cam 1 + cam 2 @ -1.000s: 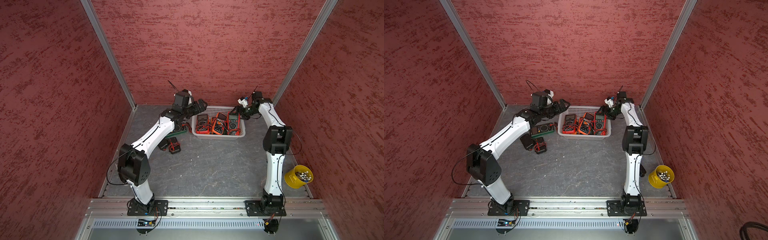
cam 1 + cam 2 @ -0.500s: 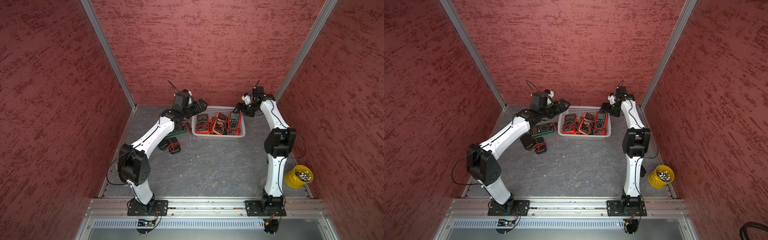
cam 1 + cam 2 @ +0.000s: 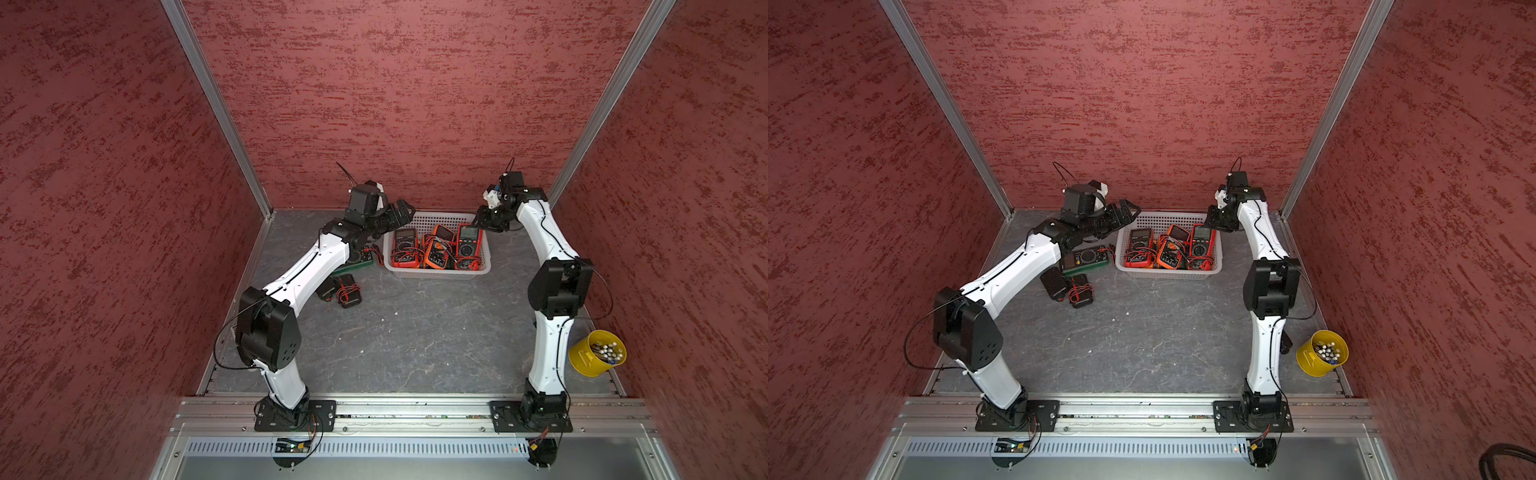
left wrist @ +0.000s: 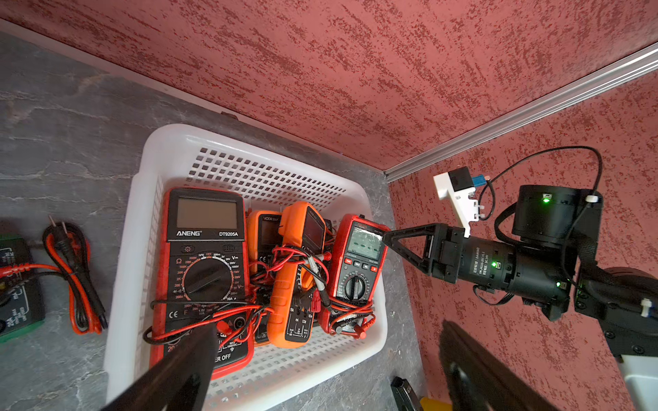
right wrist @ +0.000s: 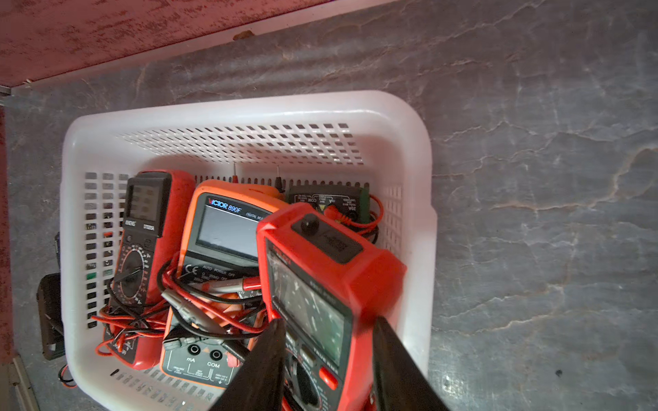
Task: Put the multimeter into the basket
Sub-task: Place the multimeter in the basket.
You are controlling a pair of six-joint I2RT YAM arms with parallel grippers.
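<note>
Ok so here's where it's at. Right pincer [image 5: 329,320] is part open, its fingertips by the top end of the red meter [image 5: 320,263]. That meter is already inside the basket [image 5: 249,106], on the side closest to that pincer. It's screen up, and its top end looks tipped a bit higher than the rest. Past it, further from the right pincer, there's a couple of orange meters [image 4: 295,270] and then a bigger red-and-black meter [image 4: 204,270]. They're all side by side in a tangle of red and black leads.

Left pincer [image 3: 404,209] is wide apart with nothing in it. It hangs just over the basket rim on the opposite side, fingers pointing toward the right pincer.

Below and behind the left pincer, outside the basket on the table [image 3: 1142,332], lies a green meter [image 3: 1086,257], partly under that arm. A bit further back are two black units [image 3: 1054,284] with red leads, right beside each other. Can't tell exactly what those are. The yellow cup [image 3: 590,357] sits way back from the right pincer, near its arm's base.
</note>
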